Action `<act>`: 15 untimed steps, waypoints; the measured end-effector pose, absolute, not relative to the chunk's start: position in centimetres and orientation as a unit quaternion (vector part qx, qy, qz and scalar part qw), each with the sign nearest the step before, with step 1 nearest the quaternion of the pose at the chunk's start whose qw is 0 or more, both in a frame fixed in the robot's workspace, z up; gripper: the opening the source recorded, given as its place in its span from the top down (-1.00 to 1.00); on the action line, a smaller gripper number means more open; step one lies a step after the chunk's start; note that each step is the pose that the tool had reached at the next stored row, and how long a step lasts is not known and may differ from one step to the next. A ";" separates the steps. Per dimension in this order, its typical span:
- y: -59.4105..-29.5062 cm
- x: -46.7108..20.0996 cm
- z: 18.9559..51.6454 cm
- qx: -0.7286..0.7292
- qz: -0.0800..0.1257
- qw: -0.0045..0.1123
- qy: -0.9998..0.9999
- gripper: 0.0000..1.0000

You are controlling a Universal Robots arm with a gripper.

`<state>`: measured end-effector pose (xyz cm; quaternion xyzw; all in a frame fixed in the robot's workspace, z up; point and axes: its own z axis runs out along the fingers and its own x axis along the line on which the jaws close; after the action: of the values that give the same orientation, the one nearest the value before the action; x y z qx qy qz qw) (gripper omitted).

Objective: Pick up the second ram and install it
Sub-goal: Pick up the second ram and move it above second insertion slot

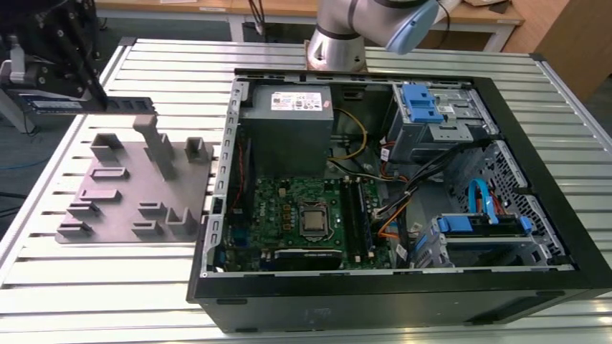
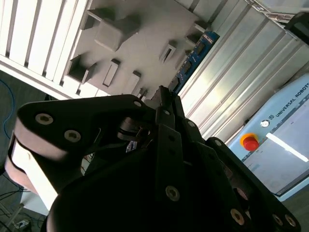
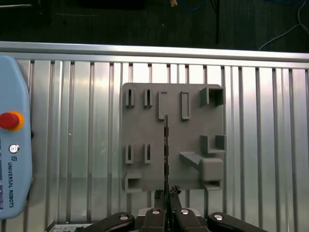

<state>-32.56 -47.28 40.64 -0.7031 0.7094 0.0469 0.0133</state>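
Second ram [image 1: 129, 104] raised over grey holder block [image 1: 134, 186], long side level. It lies edge-on across holder block in first wrist view [image 3: 166, 145]. Pincer [image 1: 91, 100] narrow, clamped on ram, fingertips [image 3: 158, 195] pinching its faces. Open computer case [image 1: 402, 179] just beside holder block. Both sit on slatted metal counter [image 1: 96, 287].

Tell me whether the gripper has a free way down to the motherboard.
Probably yes: the case lies open and the motherboard uncovered, though cables crowd its edge. The gripper holds the second ram above the grey holder.
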 end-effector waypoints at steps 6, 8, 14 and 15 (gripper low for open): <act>-47.3 -30.6 40.6 -0.703 0.048 0.013 0.709 0.73; -47.3 -30.1 40.7 -0.703 0.048 0.012 0.709 0.73; -47.3 -28.2 40.6 -0.703 0.048 0.012 0.709 0.73; -47.3 -27.9 40.7 -0.703 0.049 0.011 0.709 0.73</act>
<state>-27.86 -47.28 40.65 -0.7030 0.7094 0.0486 0.0115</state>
